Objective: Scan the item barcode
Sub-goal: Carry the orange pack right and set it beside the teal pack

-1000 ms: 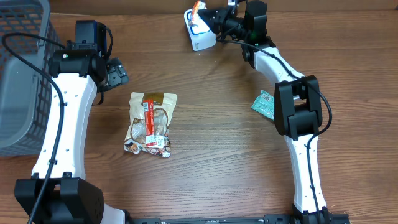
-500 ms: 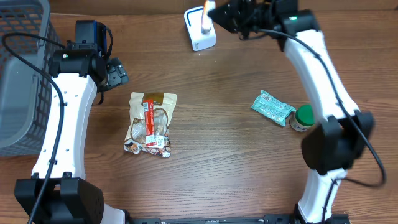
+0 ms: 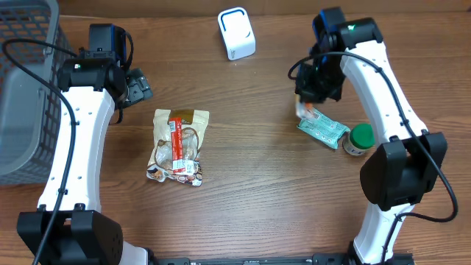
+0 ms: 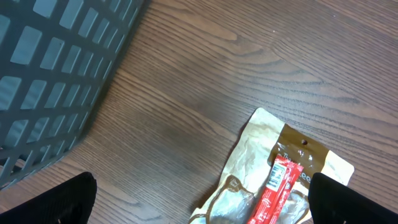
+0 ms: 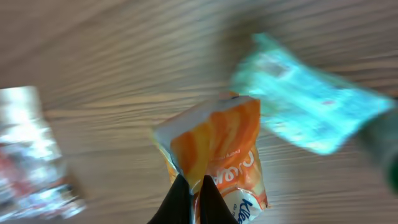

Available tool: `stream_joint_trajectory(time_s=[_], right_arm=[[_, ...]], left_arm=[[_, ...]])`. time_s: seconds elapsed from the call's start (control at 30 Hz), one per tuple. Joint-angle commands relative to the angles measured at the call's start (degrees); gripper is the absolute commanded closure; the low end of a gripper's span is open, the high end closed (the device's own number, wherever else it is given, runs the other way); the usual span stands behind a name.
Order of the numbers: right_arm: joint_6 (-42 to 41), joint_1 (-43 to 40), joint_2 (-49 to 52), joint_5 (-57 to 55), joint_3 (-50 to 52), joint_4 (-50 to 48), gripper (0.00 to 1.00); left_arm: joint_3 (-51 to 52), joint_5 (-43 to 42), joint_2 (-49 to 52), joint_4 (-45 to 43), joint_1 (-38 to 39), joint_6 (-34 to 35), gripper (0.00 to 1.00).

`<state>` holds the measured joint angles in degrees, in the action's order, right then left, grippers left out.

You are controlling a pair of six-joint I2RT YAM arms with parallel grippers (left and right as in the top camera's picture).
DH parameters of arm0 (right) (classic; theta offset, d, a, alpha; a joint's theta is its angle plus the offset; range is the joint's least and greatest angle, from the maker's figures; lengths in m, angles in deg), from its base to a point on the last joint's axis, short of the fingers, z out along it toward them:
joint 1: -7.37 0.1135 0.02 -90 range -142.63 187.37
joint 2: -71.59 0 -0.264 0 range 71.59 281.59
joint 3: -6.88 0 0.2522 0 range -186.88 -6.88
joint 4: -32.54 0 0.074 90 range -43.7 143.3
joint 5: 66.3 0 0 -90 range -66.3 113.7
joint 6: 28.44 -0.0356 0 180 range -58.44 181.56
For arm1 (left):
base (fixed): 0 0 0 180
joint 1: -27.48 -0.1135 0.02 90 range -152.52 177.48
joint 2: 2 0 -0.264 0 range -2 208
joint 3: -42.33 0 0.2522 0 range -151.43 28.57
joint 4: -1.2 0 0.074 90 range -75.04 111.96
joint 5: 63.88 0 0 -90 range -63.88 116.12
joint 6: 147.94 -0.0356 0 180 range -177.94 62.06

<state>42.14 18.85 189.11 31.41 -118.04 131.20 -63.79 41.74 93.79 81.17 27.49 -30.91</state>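
Wood table | right jaws clamp orange packet | left jaws wide

No text could be read with certainty. The orange packet carried white script lettering, motion-blurred beyond reading. The red label on the tan bag bore white print too small to make out.

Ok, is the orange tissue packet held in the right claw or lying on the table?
Held. In the right wrist view the right claw pinches the lower edge of the orange tissue packet, near the teal packet.
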Motion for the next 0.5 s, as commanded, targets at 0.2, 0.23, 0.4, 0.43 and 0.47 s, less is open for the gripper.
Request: stream_joint_trajectory(time_s=[0.2,0.23,0.4,0.43,0.47], right_arm=[[1.7,-0.3,0.2,-10.7,9.4,-4.3,0.66],[1.7,-0.3,0.2,-10.7,10.1,-4.5,0.51],[1.7,-0.3,0.3,-10.6,13.2,-6.7,0.21],[1.7,-0.3,0.3,-10.6,13.4,-7.1,0.21],[1.6,-0.2,0.2,-10.2,13.5,-7.3,0.21]], left_arm=[[-0.6,-0.2,-0.5,-0.1,0.0,0.2,0.00],[-0.6,-0.2,-0.5,0.0,0.0,0.2,0.00],[-0.6,-0.2,-0.5,-0.1,0.0,0.2,0.00],[-0.6,-0.2,-0.5,-0.1,0.0,0.2,0.00],[-0.6,-0.2,-0.5,-0.1,0.0,0.2,0.00]])
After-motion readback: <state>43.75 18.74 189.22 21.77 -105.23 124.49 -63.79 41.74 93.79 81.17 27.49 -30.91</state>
